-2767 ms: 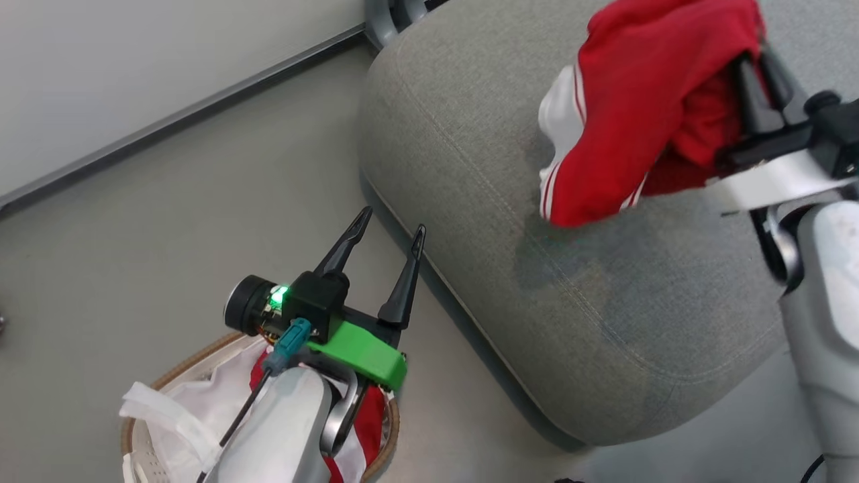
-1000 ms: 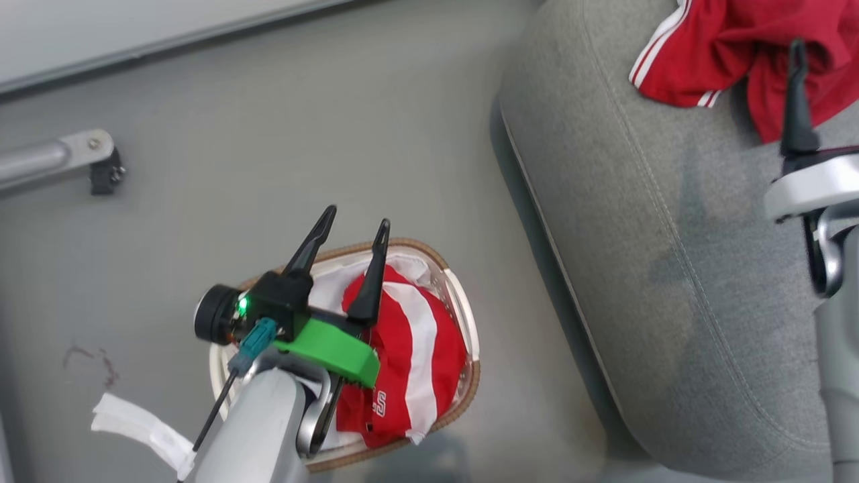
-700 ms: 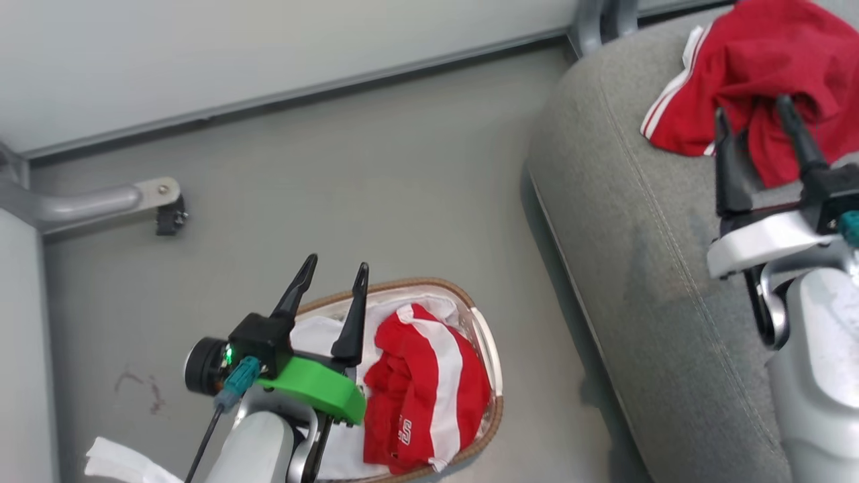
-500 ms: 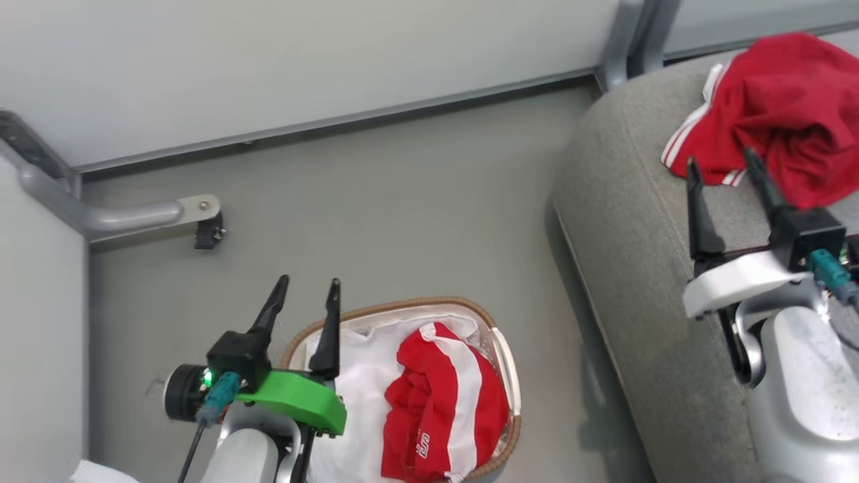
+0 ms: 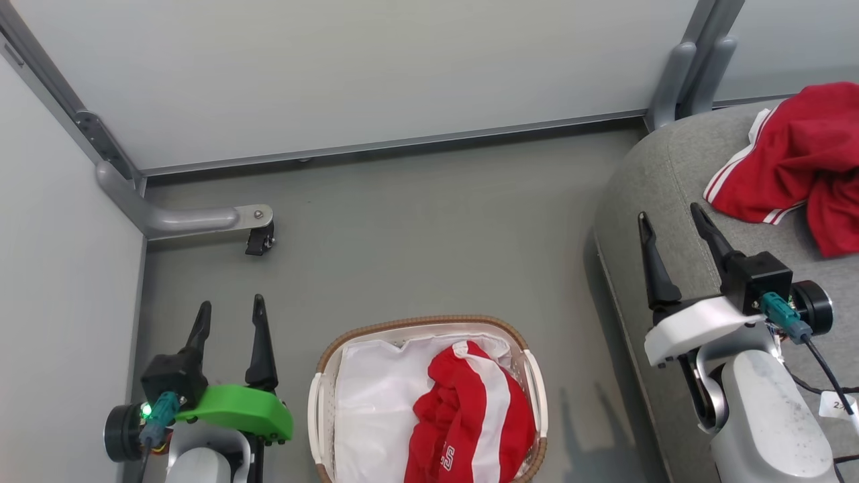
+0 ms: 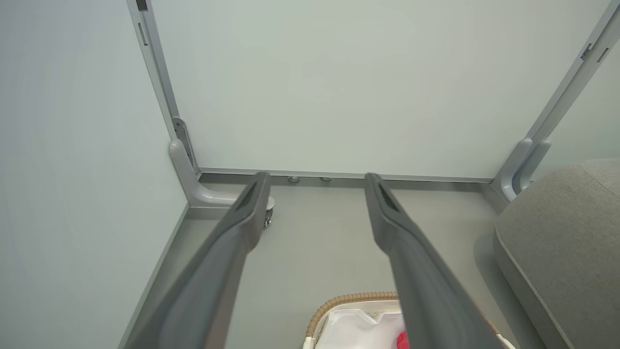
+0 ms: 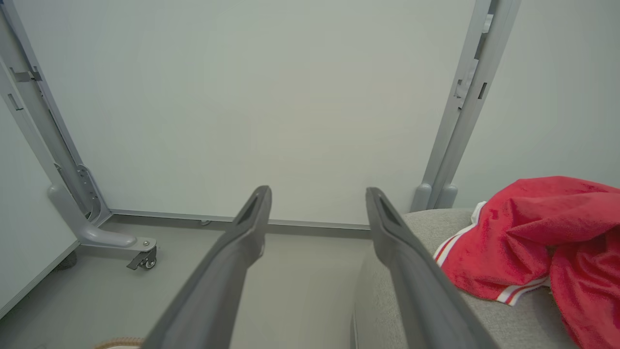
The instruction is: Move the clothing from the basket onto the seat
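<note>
Left pincer [image 5: 231, 302] and right pincer [image 5: 669, 211] are spread apart, empty. Red clothing [image 5: 470, 416] lies in the basket [image 5: 416, 323] and on the seat [image 5: 644, 174].

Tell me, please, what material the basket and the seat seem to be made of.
The basket: likely white plastic with a smooth finish, its wall perforated, its rim brown and woven-looking. The seat: grey upholstery fabric, matte, with a woven texture and stitched seams.

Two long, dark, tapered jaws rise from a black block [image 5: 758, 278] on each arm. A bright green shell [image 5: 235, 412] with a lit green lamp [image 5: 144, 409] covers the left wrist, a white shell [image 5: 691, 322] the right. Teal plugs [image 5: 778, 310], black cables [image 5: 822, 365] and pale grey forearms [image 5: 772, 416] follow.
</note>
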